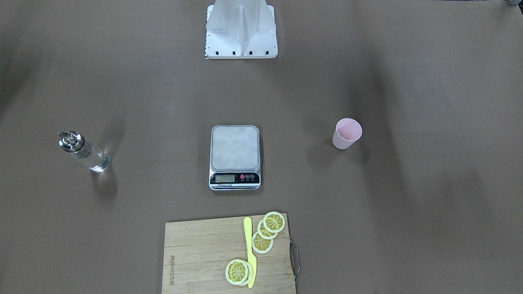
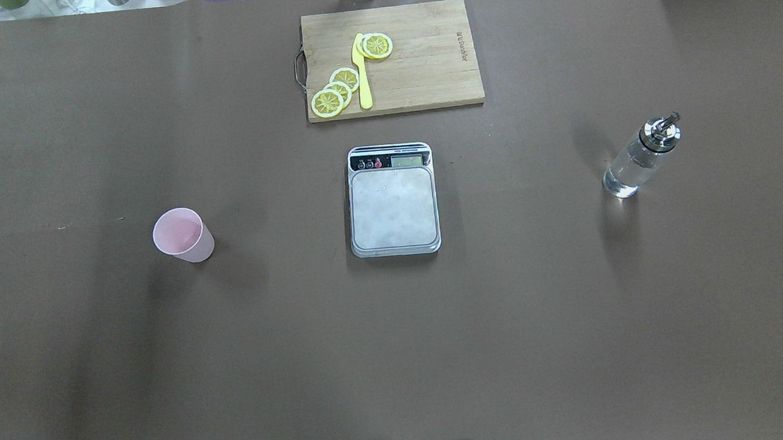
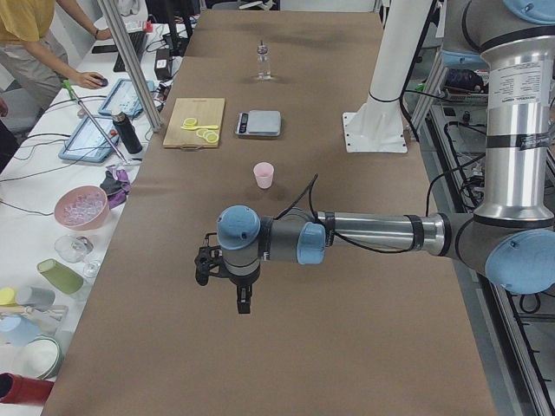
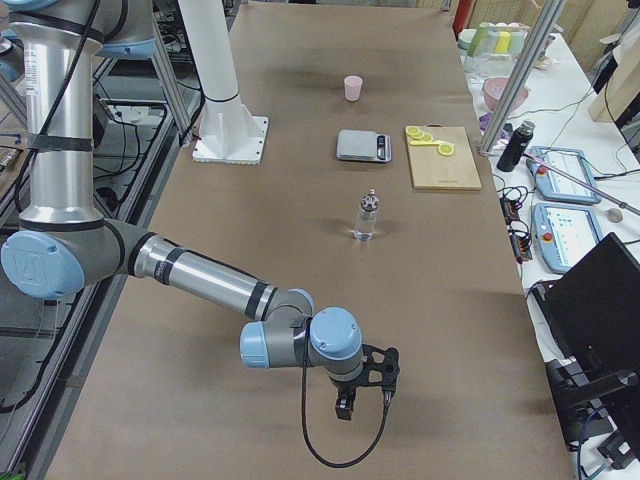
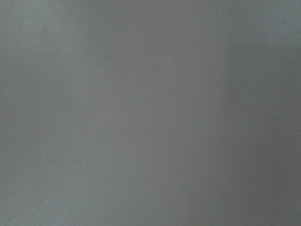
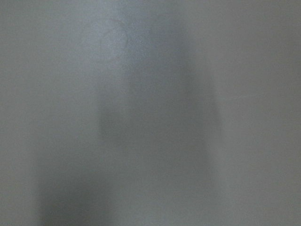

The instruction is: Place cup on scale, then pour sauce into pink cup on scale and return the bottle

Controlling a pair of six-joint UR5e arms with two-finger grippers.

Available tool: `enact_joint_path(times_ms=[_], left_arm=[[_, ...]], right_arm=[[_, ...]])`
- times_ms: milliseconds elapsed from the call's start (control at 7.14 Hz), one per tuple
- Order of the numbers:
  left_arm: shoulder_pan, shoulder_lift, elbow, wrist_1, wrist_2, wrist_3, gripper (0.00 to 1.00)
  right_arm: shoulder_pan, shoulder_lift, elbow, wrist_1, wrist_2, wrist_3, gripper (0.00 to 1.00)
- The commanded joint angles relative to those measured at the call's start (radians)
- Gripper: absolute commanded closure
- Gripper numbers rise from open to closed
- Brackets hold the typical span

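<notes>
— Hands: two. The left hand (image 3: 242, 300) and right hand (image 4: 345, 404) each hang over the surface (image 2: 404, 361), at opposite ends. I cannot tell whether their fingers are apart or together.

— And the rest, counted?

— One cup (image 2: 184, 236), one scale (image 2: 393, 209), one bottle (image 2: 642, 150) and one board (image 2: 420, 58). On the board are five lemon slices (image 2: 327, 103) and one knife (image 2: 362, 73).

— Where is the cup?

— Upright on the surface, well apart from the scale on the robot's left. The bottle stands well apart on the right.

— Anything inside them?

— Clear sauce (image 2: 623, 176) in the bottle. The cup's inside shows only pink.
</notes>
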Motion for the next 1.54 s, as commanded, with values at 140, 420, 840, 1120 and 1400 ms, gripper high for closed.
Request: enact_joint_path(times_ms=[140, 420, 840, 1120, 1400], left_arm=[[0.000, 0.003, -0.006, 0.006, 0.000, 0.000, 0.01], [-0.003, 0.030, -0.051, 0.000, 0.009, 0.000, 0.02], [0.001, 0.055, -0.169, 0.085, 0.005, -0.006, 0.02], [0.071, -0.003, -0.251, 0.172, 0.008, -0.220, 0.02], [0.179, -0.070, -0.274, 0.170, 0.104, -0.230, 0.02]], right_arm=[[-0.001, -0.001, 0.000, 0.001, 0.002, -0.009, 0.00], [-0.001, 0.002, 0.000, 0.001, 0.002, -0.007, 0.00], [-0.010, 0.002, 0.000, 0.001, 0.001, -0.004, 0.00], [-0.011, 0.002, 0.000, 0.001, 0.001, -0.009, 0.00], [-0.011, 0.002, 0.000, 0.001, 0.002, -0.012, 0.00]])
